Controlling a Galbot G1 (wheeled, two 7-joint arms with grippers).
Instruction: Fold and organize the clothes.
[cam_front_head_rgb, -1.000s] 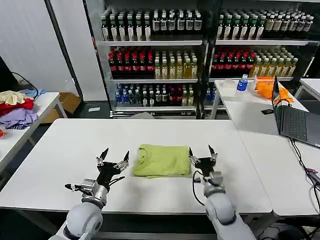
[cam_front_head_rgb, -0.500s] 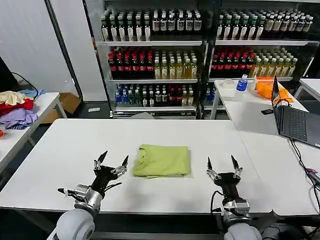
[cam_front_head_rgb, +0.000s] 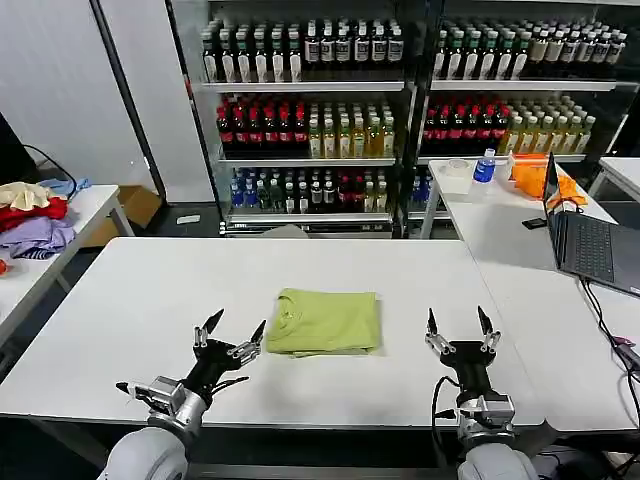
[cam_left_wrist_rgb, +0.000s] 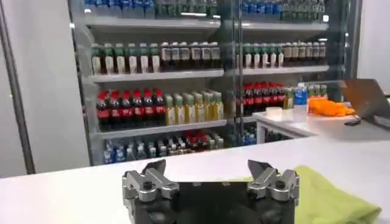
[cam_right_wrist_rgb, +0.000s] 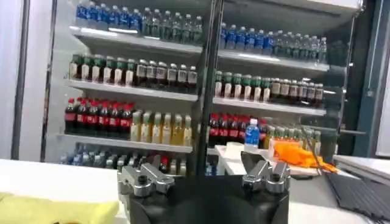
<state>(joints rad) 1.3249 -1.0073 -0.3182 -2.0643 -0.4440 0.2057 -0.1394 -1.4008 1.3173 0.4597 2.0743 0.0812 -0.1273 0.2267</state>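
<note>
**Desk:** What does the head view give you?

**Operator:** I see the lime T-shirt (cam_front_head_rgb: 324, 322) lying folded into a neat rectangle near the middle of the white tabletop (cam_front_head_rgb: 130, 300), collar toward my left side. My left gripper (cam_front_head_rgb: 229, 339) stands just beside the shirt's left edge, fingers spread, holding nothing. My right gripper (cam_front_head_rgb: 461, 332) points level and forward, to the shirt's right, clearly apart from the fabric, fingers also spread and empty. Behind the tabletop, shelves of bottled drinks (cam_front_head_rgb: 300, 120) fill the wall. A laptop (cam_front_head_rgb: 585, 240) sits open on the neighbouring table to the right, with an orange cloth (cam_front_head_rgb: 535, 175) beyond it. A pile of red, purple and cream garments (cam_front_head_rgb: 32, 220) lies on a side table at far left.

**Desk:** And the left wrist view?

**Operator:** My left gripper (cam_left_wrist_rgb: 211, 181) shows with its two fingers parted and nothing between them. The T-shirt (cam_left_wrist_rgb: 332, 198) lies flat on the tabletop beside one finger; I cannot tell whether they touch. The drink shelves (cam_left_wrist_rgb: 152, 58) rise behind.

**Desk:** The right wrist view?

**Operator:** My right gripper (cam_right_wrist_rgb: 205, 178) is parted and bare as well. A corner of the T-shirt (cam_right_wrist_rgb: 55, 211) shows low at the picture's edge, apart from the fingers. The orange cloth (cam_right_wrist_rgb: 298, 153) and a blue-capped bottle (cam_right_wrist_rgb: 251, 135) stand on the far table.
</note>
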